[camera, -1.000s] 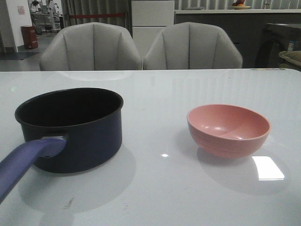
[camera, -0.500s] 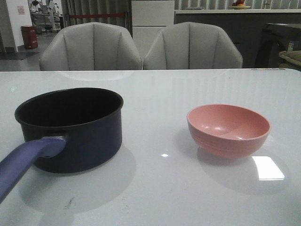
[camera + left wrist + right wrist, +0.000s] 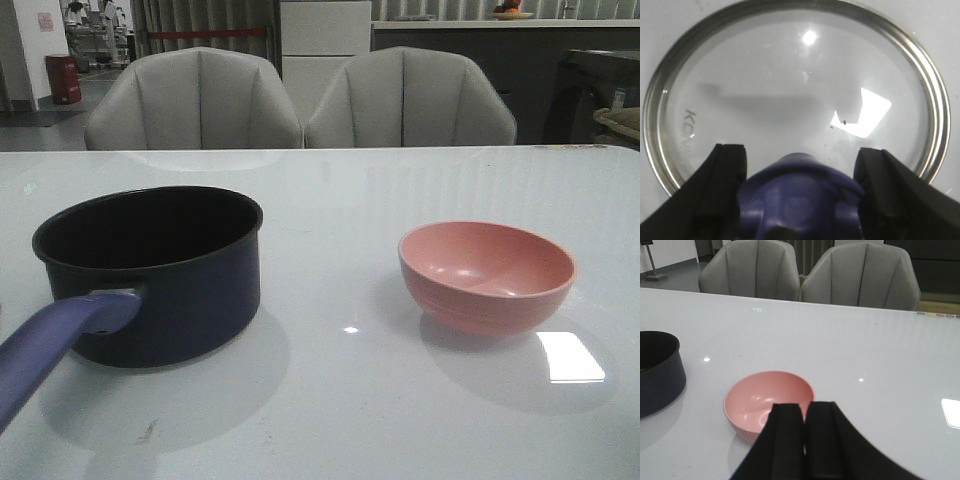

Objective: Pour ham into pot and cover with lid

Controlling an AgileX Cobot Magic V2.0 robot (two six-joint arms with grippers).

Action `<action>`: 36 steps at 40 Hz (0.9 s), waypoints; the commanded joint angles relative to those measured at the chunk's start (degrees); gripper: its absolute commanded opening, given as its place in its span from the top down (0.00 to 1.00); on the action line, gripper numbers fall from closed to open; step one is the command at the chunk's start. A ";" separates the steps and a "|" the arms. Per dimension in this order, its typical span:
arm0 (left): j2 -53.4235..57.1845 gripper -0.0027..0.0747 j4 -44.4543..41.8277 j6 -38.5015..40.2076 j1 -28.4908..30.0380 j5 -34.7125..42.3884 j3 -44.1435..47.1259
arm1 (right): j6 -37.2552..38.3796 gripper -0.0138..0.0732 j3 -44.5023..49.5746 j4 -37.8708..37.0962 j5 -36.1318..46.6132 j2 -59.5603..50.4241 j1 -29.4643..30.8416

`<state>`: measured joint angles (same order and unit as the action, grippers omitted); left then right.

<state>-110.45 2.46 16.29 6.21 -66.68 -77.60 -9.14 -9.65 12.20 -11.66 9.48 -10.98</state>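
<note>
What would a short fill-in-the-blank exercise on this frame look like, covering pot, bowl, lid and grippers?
1. The pot stands uncovered; its handle is coloured ____.
2. The pink bowl looks ____ inside.
3. The left gripper is closed on the lid's blue ____.
4. The right gripper has its fingers ____.

Missing words: purple; empty; knob; shut
</note>
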 commanded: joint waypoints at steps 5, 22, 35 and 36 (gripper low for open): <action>5.12 0.82 0.19 -0.40 0.00 -3.33 -5.82 | -0.53 0.67 -1.66 -0.06 4.47 0.41 0.07; 9.75 0.82 7.97 -9.88 -4.13 -6.61 -19.71 | -0.53 0.67 -1.66 -0.06 4.47 0.41 0.07; 8.51 0.82 7.73 -12.67 -19.26 -6.86 -22.73 | -0.53 0.67 -1.66 -0.06 4.47 0.41 0.07; 8.10 0.82 7.73 -12.81 -20.12 -7.04 -22.73 | -0.53 0.67 -1.66 -0.06 4.47 0.41 0.07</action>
<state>-104.52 8.96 3.92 -11.16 -71.60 -98.27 -9.14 -9.65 12.20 -11.66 9.48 -10.98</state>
